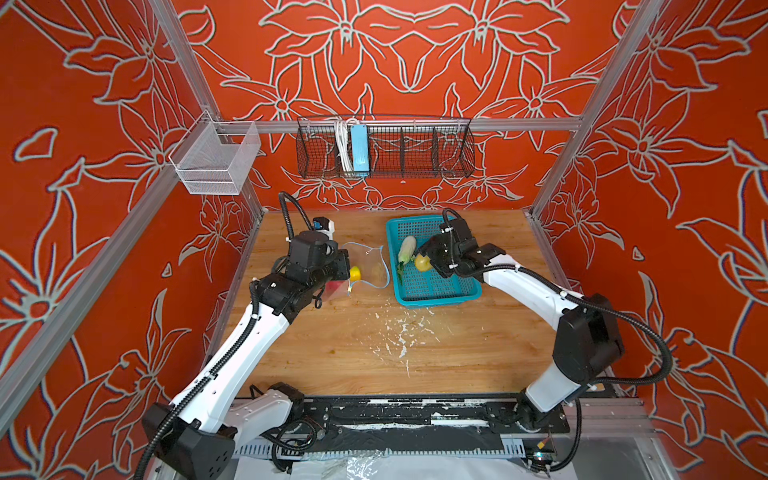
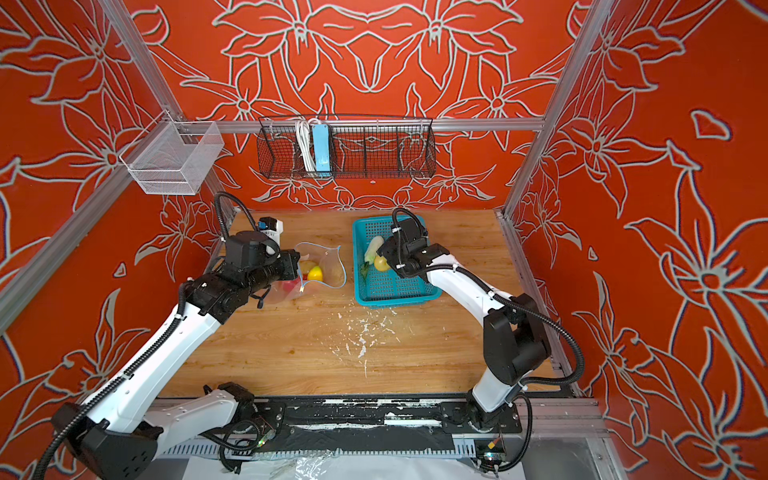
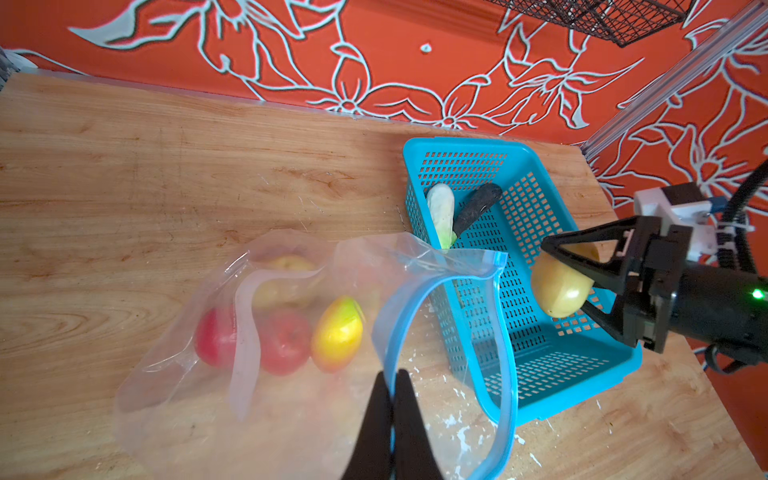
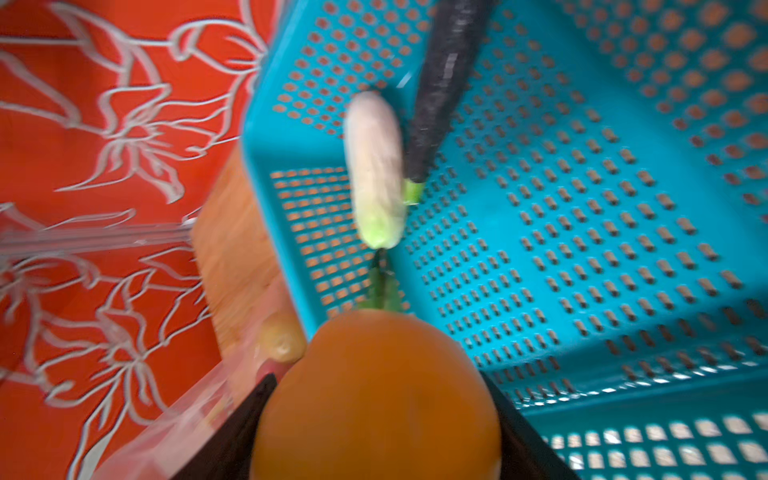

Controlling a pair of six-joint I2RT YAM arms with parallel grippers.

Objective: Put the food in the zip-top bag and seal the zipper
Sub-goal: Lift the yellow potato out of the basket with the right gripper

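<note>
The left gripper (image 3: 390, 376) is clamped on the zipper (image 3: 509, 390), holding the zip-top bag (image 3: 187, 395) open beside the basket (image 3: 457, 143). Two tomatoes (image 3: 284, 343), the red-yellow fruit (image 3: 336, 334) and one potato (image 3: 286, 266) lie inside it. The right gripper (image 3: 559, 278) grips the second potato (image 3: 557, 301) over the basket. The eggplant (image 3: 478, 205) and leafy vegetable (image 3: 441, 208) lie in the basket, unbagged. Sealing is not yet done.

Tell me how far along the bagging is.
Done: two tomatoes, a red-yellow fruit and one potato in the bag. In hand: the left gripper pinches the bag's mouth; the right gripper holds a second potato over the basket. Left: leafy vegetable, eggplant, closing the zipper.
</note>
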